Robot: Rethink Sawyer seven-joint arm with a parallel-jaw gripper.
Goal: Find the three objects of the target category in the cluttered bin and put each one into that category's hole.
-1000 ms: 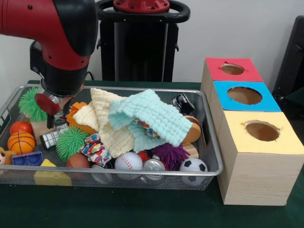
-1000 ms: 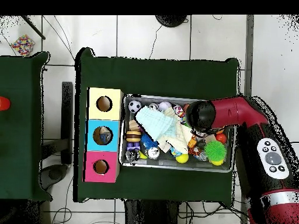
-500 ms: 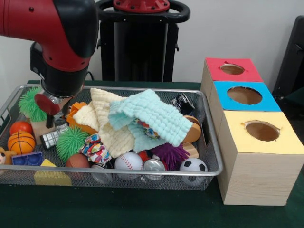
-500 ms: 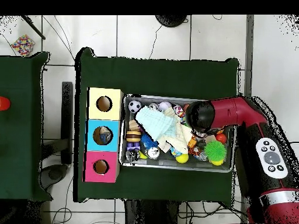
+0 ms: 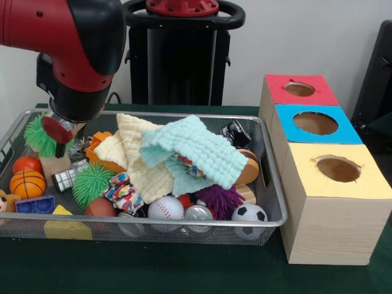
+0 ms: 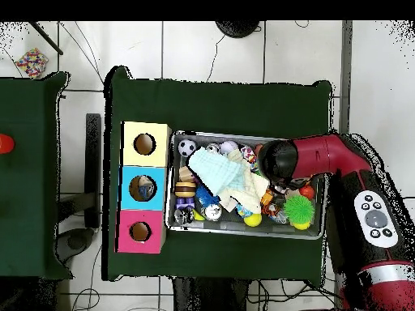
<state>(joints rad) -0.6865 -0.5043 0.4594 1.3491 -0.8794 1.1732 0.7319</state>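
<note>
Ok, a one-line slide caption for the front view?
Red Sawyer arm lowered over the toy-cluttered wire-mesh bin, beside three wooden boxes with holes in their tops.

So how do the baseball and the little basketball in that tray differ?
The baseball is white with red stitching; the basketball is orange with dark lines. The baseball lies at the tray's front wall near the middle, beside a silver can, while the basketball sits at the tray's left end in the front view, below a plain orange-red ball. The baseball is uncovered, in front of the cream cloth; the basketball is uncovered too. Both are small round toy balls.
</note>
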